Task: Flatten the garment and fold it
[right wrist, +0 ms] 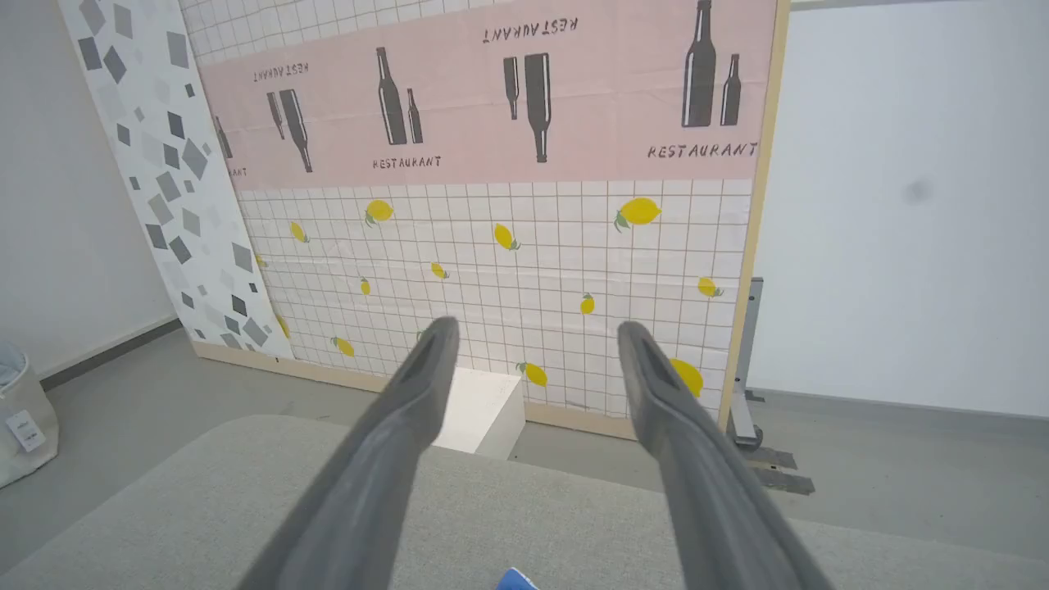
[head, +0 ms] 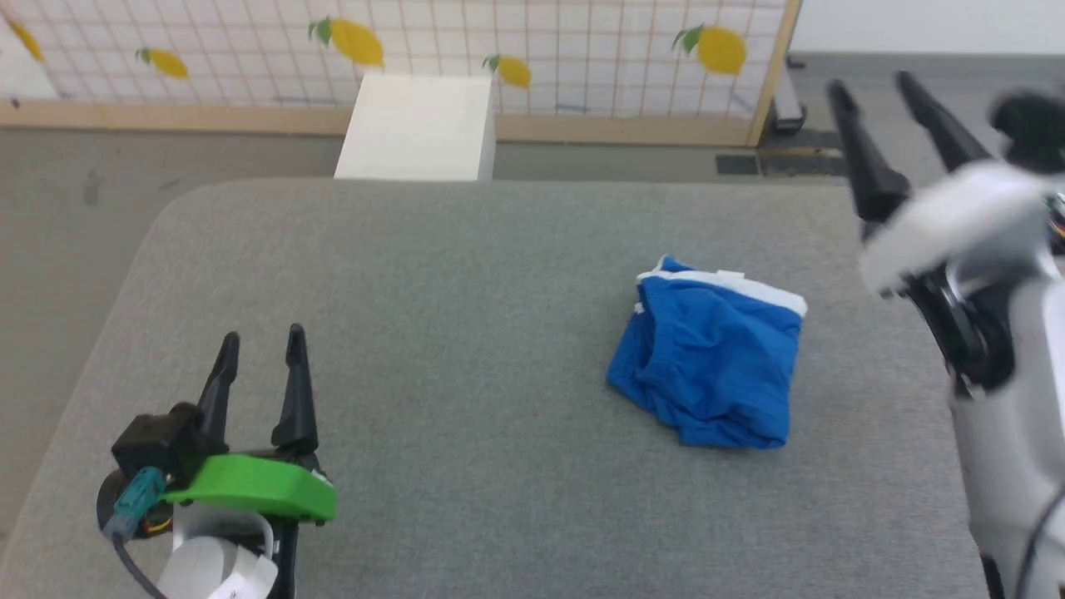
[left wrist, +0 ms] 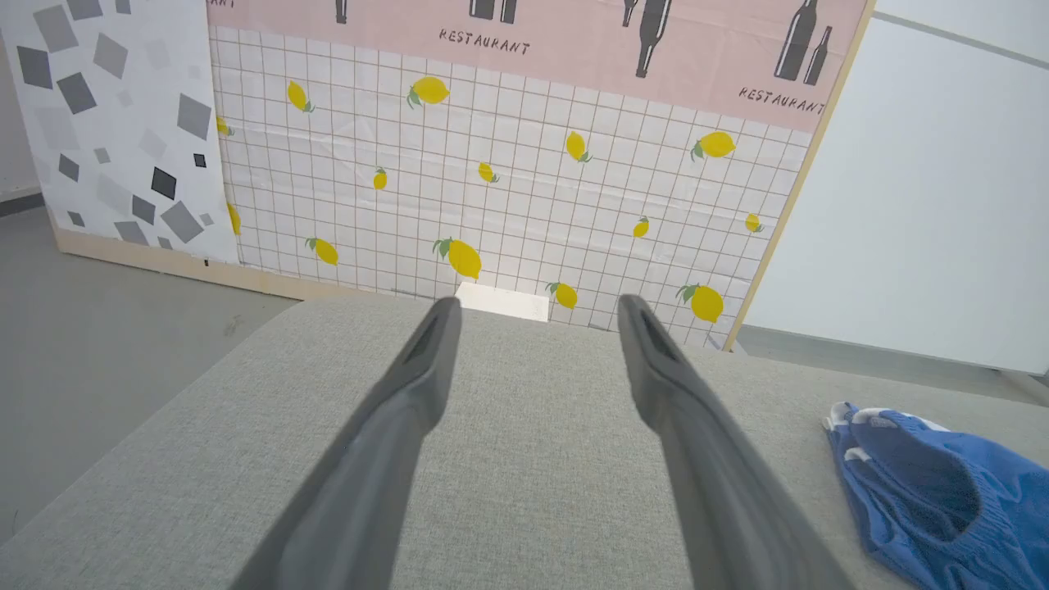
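Observation:
The blue shorts lie crumpled in a loose heap on the right half of the grey table, white hem trim along the far edge. They show again at the lower right of the left wrist view as the blue shorts, and a small blue corner peeks in at the bottom of the right wrist view. My left gripper hovers open over the table's near left, far from the cloth. Raised at the right edge, my right gripper is open and holds nothing. Any print on the shorts is hidden in the folds.
A white box stands on the floor just beyond the table's far edge. Behind it runs a lemon-patterned screen with a wooden frame. A pale fabric bin sits on the floor at the left of the right wrist view.

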You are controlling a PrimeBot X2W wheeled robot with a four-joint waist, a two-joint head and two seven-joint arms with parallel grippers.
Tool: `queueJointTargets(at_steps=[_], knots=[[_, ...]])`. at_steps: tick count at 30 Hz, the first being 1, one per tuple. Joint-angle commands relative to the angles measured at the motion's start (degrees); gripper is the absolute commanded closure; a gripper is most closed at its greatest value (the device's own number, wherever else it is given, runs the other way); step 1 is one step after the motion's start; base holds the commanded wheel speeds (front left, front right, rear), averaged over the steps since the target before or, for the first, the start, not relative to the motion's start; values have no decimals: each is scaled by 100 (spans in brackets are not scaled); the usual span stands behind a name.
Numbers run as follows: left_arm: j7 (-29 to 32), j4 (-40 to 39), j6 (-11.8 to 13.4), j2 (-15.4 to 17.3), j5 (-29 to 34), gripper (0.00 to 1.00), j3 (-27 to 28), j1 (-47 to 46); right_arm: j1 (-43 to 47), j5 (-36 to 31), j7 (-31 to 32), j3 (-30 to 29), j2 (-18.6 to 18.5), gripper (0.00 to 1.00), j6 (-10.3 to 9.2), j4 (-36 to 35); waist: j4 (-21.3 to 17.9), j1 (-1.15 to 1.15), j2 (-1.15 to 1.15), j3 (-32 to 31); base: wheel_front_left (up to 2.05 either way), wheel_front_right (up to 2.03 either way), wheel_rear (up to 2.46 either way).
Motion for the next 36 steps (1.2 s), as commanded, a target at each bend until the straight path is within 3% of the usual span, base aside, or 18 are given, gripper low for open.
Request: queueJointTargets(at_steps=[1, 7, 12, 23, 36], knots=[[-26, -42, 50, 45, 40, 0, 32, 110, 237, 3, -282, -17, -54, 0, -9, -107, -142, 0, 0, -169, 0, 0, 0], [-34, -122, 140, 67, 92, 0, 36, 253, 1306, -289, -1793, -459, -96, 0, -9, -490, -138, 0, 0, -284, 0, 0, 0], [14, -132, 181, 107, 151, 0, -24, 336, 2176, -569, -2422, -854, 190, 0, -9, -557, -74, 0, 0, -395, 0, 0, 0], [350, -172, 165, 132, 242, 0, -338, 423, 3433, -913, -2576, -1019, 612, 0, -9, -653, -10, 0, 0, -502, 0, 0, 0], [464, 176, 155, 186, 357, 0, -599, 490, 3712, -996, -2467, -744, 676, 0, -9, -510, -47, 0, 0, -490, 0, 0, 0]])
